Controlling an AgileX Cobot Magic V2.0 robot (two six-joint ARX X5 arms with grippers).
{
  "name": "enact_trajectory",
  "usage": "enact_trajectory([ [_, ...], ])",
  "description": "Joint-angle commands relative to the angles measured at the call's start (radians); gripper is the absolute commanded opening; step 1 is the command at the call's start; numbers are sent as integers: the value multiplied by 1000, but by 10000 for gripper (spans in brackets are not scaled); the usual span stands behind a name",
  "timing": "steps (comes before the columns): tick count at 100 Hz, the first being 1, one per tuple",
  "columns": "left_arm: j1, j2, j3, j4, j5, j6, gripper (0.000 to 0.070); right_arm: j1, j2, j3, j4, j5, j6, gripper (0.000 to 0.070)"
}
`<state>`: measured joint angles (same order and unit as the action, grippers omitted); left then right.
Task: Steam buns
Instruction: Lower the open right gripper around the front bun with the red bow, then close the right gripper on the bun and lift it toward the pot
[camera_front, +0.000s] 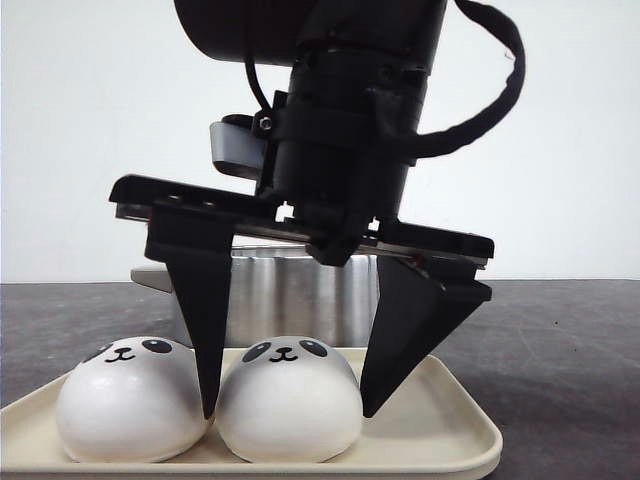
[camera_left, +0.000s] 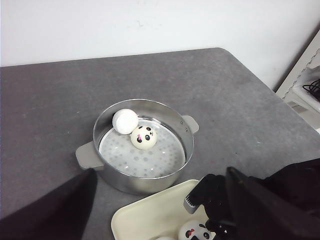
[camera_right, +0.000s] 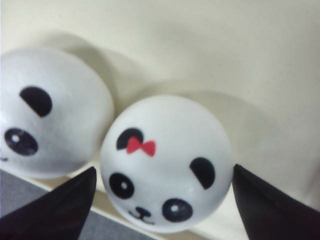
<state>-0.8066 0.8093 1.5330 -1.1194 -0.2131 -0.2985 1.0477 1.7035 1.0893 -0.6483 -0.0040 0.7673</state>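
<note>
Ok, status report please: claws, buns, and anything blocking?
Right claw open, straddling bow bun on tray, not closed yet. Left claw high, open. Two buns in steamer pot, two on tray. Neighbour bun crowds one finger.

Looks like a lab/test bench, not a real kitchen: bare grey table (camera_left: 60, 100) against a plain white wall (camera_left: 150, 25), no kitchen fittings around the steel pot (camera_left: 145, 180). Edge of a white metal rack (camera_left: 300, 80) with black cables (camera_left: 314, 87) sits beside the table.
</note>
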Motion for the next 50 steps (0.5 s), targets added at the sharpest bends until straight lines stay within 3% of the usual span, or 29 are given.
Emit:
enact_trajectory([
  [1, -9, 5, 21, 8, -5, 22, 469, 3, 21, 9, 10, 4, 6, 445],
  [9, -9, 5, 21, 9, -5, 22, 469, -11, 21, 9, 9, 4, 6, 303],
  [22, -9, 5, 21, 11, -5, 25, 469, -28, 21, 9, 9, 5, -21, 0],
  [50, -9, 5, 21, 11, -5, 26, 469, -31, -55, 65, 14, 41, -96, 1],
])
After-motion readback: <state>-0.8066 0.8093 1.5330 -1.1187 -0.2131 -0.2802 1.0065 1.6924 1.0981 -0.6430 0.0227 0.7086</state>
